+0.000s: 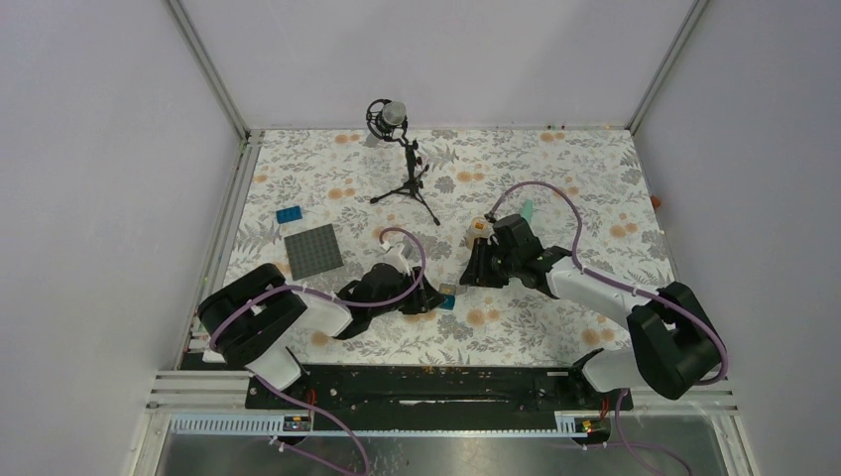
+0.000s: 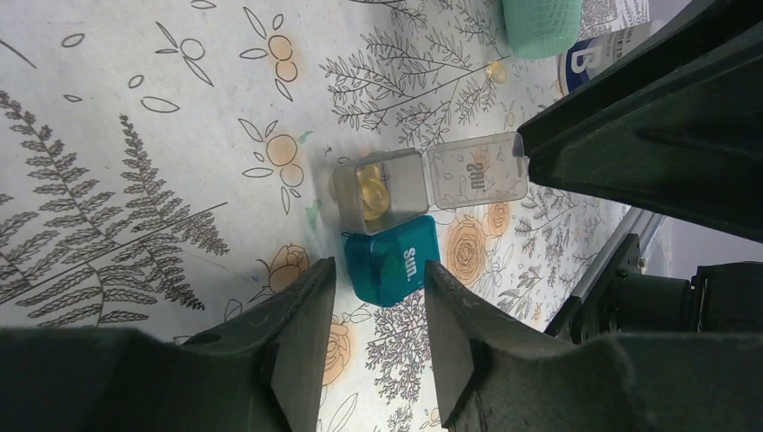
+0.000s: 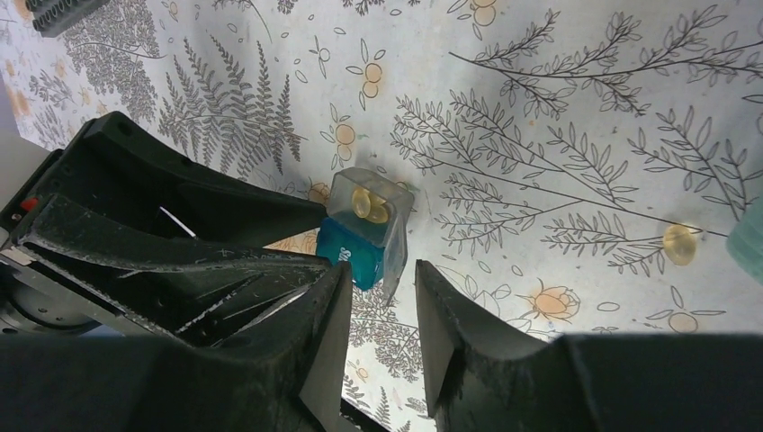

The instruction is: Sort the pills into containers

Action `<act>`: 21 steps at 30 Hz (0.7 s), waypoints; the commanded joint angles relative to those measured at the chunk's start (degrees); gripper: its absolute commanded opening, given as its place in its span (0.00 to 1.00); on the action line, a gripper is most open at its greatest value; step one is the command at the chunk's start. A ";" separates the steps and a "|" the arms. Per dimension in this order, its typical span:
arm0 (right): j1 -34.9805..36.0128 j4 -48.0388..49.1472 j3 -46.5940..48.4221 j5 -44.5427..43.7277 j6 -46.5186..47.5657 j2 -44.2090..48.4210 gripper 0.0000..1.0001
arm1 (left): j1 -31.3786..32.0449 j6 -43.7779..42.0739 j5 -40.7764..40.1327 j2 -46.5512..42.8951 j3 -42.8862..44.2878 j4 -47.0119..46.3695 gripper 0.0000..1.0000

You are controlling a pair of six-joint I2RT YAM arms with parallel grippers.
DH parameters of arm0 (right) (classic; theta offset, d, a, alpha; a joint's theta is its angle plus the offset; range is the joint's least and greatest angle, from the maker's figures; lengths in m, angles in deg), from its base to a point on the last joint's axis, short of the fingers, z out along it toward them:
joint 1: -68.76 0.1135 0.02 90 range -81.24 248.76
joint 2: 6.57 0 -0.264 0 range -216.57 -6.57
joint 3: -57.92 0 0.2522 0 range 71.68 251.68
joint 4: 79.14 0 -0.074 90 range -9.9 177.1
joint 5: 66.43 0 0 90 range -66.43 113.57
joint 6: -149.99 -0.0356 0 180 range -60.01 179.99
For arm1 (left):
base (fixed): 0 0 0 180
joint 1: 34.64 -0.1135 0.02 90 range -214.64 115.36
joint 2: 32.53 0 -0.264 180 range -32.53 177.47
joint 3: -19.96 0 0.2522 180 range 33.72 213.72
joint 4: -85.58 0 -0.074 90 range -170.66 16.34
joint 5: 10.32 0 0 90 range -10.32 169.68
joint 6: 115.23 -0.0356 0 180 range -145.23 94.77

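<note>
Flowered tablecloth lies beneath left claw and right claw, both parted, empty, near teal box.

Right gripper low over the floral cloth, jaws slightly apart. Grey box just ahead, open, with a few amber pills inside. Its clear lid hangs down toward the gap between the jaws, probably not touching either finger. Teal box touches the grey box on the near side. Left gripper comes in from the left, tips by the teal box. Loose pill lies on the cloth well to the right, near the mint strip at the frame edge.
</note>
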 commanded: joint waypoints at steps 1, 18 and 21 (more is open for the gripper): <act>-0.18 2.24 0.75 2.59 -1.11 -1.10 0.39 | 0.65 -1.09 0.76 0.86 2.43 -2.68 0.41; -0.10 1.60 2.27 5.58 -6.18 -4.57 0.23 | 1.00 -3.84 2.85 3.82 4.77 0.07 0.32; -0.17 1.70 2.53 6.15 -6.54 -5.07 0.23 | 0.95 -4.02 2.70 3.80 5.08 0.55 0.31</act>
